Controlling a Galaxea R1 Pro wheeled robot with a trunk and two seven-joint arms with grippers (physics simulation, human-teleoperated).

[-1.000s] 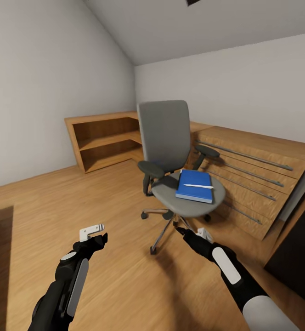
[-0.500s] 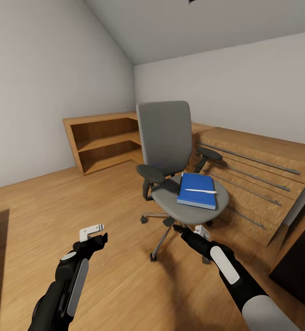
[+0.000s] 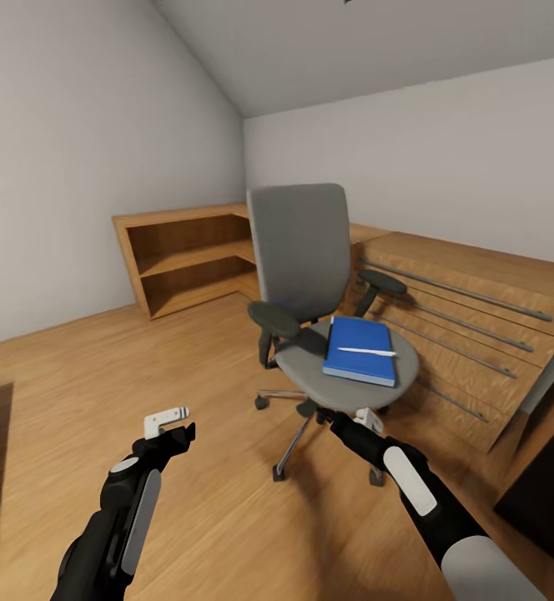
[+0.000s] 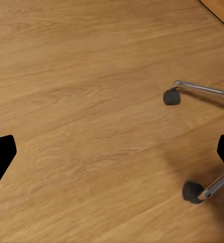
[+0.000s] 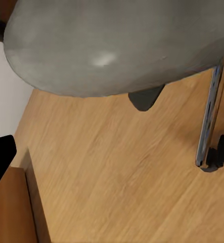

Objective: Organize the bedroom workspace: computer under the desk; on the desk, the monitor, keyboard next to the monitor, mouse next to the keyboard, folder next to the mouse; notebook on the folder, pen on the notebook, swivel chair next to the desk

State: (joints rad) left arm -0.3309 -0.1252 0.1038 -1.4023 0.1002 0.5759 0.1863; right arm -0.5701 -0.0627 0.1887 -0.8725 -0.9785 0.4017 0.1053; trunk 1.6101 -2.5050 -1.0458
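While dresser [image 3: 469, 334] flanks it, swivel chair [image 3: 310, 284] faces both pincers

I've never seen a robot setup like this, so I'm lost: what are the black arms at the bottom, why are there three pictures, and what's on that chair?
The big picture comes from a camera on the robot's head. The two black limbs are its arms: the left gripper hangs open over the wooden floor holding nothing, and the right gripper reaches just under the front of the swivel chair. That one is open too. The two smaller pictures come from cameras near each gripper: the left one looks down at the floor and the chair's casters, the right one up at the underside of the seat. On the seat lies a blue book with a pale pen on top.
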